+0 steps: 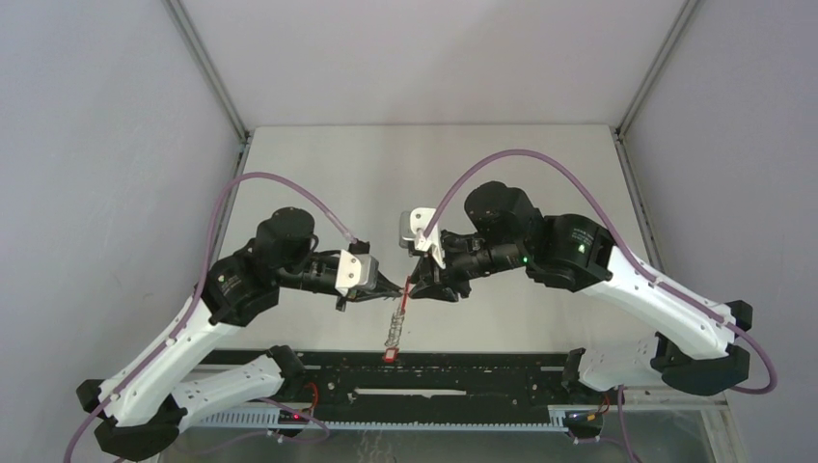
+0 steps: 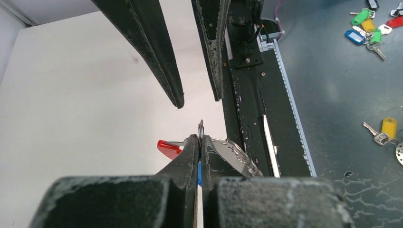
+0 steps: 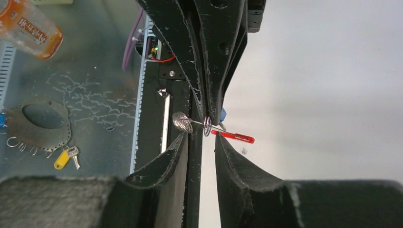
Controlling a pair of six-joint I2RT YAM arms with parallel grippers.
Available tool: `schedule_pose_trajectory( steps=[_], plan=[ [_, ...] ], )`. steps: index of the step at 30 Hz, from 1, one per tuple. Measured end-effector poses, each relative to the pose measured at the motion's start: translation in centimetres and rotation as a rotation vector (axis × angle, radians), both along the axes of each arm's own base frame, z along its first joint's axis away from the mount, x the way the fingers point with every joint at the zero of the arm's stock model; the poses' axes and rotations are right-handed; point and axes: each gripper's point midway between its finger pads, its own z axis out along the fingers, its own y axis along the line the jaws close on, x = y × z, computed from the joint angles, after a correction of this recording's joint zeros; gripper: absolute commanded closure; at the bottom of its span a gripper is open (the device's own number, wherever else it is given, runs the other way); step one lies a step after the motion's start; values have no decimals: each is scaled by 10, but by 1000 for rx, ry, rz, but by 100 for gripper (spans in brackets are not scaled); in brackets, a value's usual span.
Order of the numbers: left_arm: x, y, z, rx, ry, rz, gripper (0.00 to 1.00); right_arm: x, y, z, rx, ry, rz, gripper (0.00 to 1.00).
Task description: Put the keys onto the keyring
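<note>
Top external view: the left gripper (image 1: 390,287) is clamped tight on a small silver ring of the keyring (image 1: 395,326), which dangles beneath its tips. A blue tag (image 2: 199,174) hangs behind its fingers. The right gripper (image 1: 421,281) stands partly parted, tips just short of that ring, gripping nothing.

Lab (white-walled test enclosure (image 1: 424,58)).

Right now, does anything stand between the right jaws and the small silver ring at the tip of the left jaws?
Nothing visible does. The right gripper, jaws open, faces the silver ring directly across a bare gap. The red band sticks out beside the ring, not in between.
</note>
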Motion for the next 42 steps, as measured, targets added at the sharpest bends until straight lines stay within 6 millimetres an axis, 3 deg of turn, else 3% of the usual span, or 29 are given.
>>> schedule_pose_trajectory(
  steps=[29,36,42],
  plan=[
    [-3,-1,2,-5,3,-19,100,1,14,-11,-9,26,37,85],
    [-3,-1,4,-12,-3,-19,100,1,15,-12,-7,27,40,82],
    [-4,1,6,-18,-9,-18,100,2,15,-15,-10,35,37,100]
  ],
)
